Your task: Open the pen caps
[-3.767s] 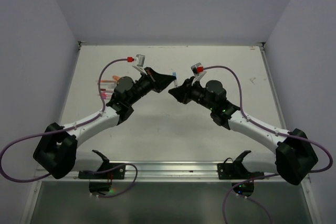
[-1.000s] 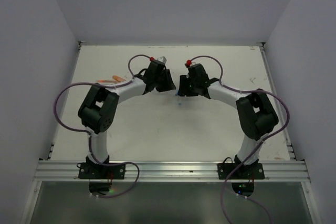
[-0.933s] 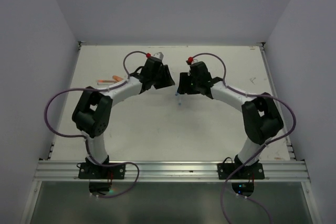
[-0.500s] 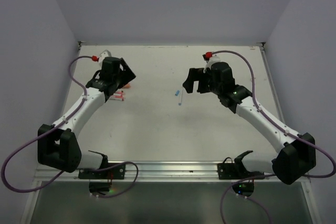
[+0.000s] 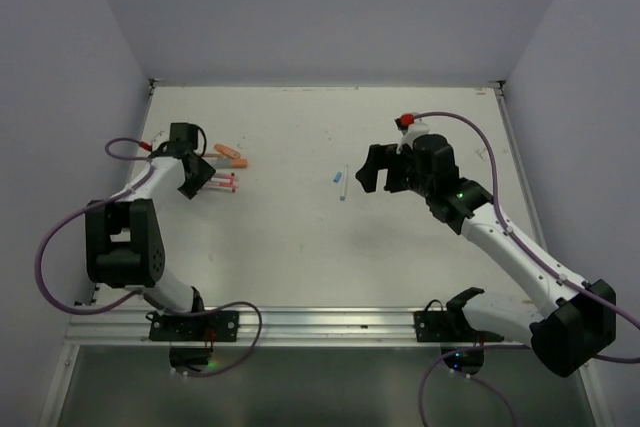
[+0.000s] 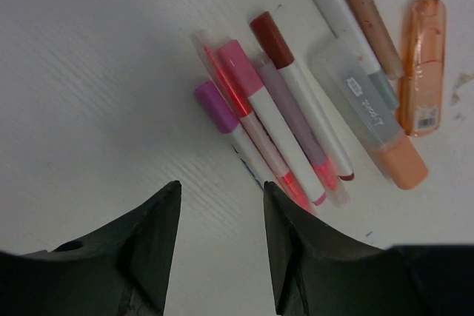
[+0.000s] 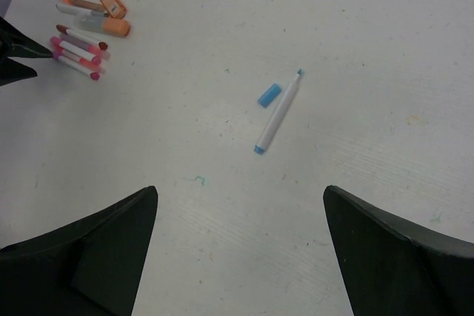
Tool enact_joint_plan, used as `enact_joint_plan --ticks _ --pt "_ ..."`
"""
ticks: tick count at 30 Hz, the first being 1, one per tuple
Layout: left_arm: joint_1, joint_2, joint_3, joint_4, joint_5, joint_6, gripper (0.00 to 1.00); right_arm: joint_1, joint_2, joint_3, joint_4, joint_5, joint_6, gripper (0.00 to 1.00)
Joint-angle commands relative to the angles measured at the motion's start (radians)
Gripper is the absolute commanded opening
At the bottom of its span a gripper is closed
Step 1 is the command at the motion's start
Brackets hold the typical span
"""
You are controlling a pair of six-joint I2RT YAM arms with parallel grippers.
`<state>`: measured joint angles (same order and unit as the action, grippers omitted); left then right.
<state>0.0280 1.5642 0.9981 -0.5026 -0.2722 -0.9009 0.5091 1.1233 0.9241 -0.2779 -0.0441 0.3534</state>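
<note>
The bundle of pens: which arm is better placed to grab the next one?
Left, probably: the left gripper hovers open beside the bundle; the right gripper is far off, above the uncapped blue pen.

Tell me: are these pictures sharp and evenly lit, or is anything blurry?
Top view: soft, even light on the table, no glare. Left wrist view: the bundled pens are crisp; the left gripper's fingers are dark and slightly soft. Right wrist view: the blue pen and its loose blue cap are sharp; the right gripper's fingers are dark shapes.
</note>
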Motion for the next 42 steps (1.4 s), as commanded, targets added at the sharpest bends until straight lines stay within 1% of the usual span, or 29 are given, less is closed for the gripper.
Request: enact_joint_plan --ticks 1,7,13,17,26,29,30,34,37,40,42 --pt "0.030 0.057 0.054 -0.028 -0.006 -0.023 0.51 -0.003 -0.036 -0.016 0.022 -0.002 -0.017 0.98" --pt "0.065 0.148 0.083 -0.005 0.027 -0.009 0.45 -0.003 -0.057 -0.037 0.026 0.010 -0.034 0.98" --pt "0.073 0.149 0.091 0.012 0.051 -0.018 0.44 -0.004 -0.060 -0.042 0.022 0.009 -0.042 0.98" --pt "0.072 0.142 0.088 0.015 0.039 -0.026 0.44 -0.004 -0.062 -0.042 0.022 0.003 -0.042 0.98" --pt "0.081 0.218 0.105 0.007 0.045 -0.033 0.43 -0.003 -0.065 -0.048 0.023 0.003 -0.045 0.98" --pt "0.082 0.234 0.114 -0.011 0.044 -0.033 0.39 -0.004 -0.072 -0.051 0.020 0.004 -0.045 0.98" --pt "0.082 0.234 0.114 -0.017 0.042 -0.027 0.36 -0.004 -0.072 -0.051 0.019 0.004 -0.047 0.98" --pt "0.082 0.215 0.099 -0.048 0.028 -0.010 0.30 -0.003 -0.080 -0.051 0.017 0.004 -0.048 0.98" --pt "0.082 0.197 0.057 -0.059 0.030 0.013 0.27 -0.004 -0.082 -0.050 0.020 -0.005 -0.050 0.98" --pt "0.082 0.159 0.016 -0.050 0.036 0.039 0.21 -0.004 -0.077 -0.050 0.028 -0.025 -0.059 0.98" --pt "0.082 0.134 -0.030 -0.036 0.050 0.060 0.14 -0.003 -0.073 -0.050 0.039 -0.066 -0.068 0.98"
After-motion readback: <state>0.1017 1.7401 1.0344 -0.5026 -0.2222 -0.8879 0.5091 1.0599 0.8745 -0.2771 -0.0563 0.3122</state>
